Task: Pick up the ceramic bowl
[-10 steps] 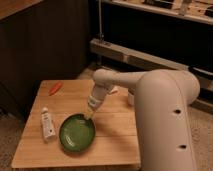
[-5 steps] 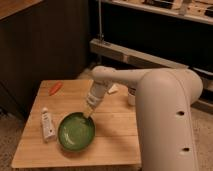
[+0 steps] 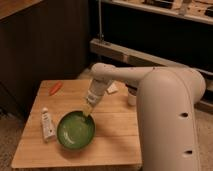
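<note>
The ceramic bowl [image 3: 76, 131] is a wide, shallow, glossy green dish with a paler centre, at the front middle of the wooden table [image 3: 115, 135]. My gripper [image 3: 88, 112] reaches down from the white arm to the bowl's far right rim and is shut on that rim. The bowl looks slightly tilted and raised at that side. The fingertips are mostly hidden by the rim.
A white tube [image 3: 47, 125] lies left of the bowl. A small orange-red item [image 3: 56, 88] lies at the table's far left. A white cup [image 3: 131, 95] and a small pale object [image 3: 112, 88] sit behind my arm. Dark shelving stands behind the table.
The bowl has shifted slightly up and away from the table's front edge together with my gripper. The other items have not moved.
</note>
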Motion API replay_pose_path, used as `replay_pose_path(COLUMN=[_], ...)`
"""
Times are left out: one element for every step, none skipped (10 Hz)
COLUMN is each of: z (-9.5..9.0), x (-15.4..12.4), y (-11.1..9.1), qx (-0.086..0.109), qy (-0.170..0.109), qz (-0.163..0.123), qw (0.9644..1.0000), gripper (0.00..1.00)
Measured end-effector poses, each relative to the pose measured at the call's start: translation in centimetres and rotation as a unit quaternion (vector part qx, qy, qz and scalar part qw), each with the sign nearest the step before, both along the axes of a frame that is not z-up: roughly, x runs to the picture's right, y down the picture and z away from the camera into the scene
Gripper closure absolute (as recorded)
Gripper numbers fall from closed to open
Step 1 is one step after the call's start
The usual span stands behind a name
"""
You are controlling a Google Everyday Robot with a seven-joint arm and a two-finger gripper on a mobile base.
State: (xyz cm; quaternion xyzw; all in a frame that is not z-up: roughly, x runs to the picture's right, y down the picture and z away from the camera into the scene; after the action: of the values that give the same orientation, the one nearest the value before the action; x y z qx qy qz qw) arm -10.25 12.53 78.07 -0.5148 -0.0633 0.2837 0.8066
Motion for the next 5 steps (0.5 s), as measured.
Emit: replay_pose_path(z=[-0.09, -0.17, -0.3, -0.42, -0.74], x=[0.01, 0.02, -0.05, -0.07, -0.03], y=[-0.1, -0.18, -0.26, -0.35, -0.67], qx=[0.001, 0.001, 0.002, 0.002, 0.003], qy=[-0.002, -0.002, -0.003, -0.005, -0.007], qz=[-0.001, -0.002, -0.003, -0.004, -0.005], qw=[1.0, 1.0, 1.0, 1.0, 1.0], gripper=[0.88, 0.88, 0.88, 0.88, 0.88])
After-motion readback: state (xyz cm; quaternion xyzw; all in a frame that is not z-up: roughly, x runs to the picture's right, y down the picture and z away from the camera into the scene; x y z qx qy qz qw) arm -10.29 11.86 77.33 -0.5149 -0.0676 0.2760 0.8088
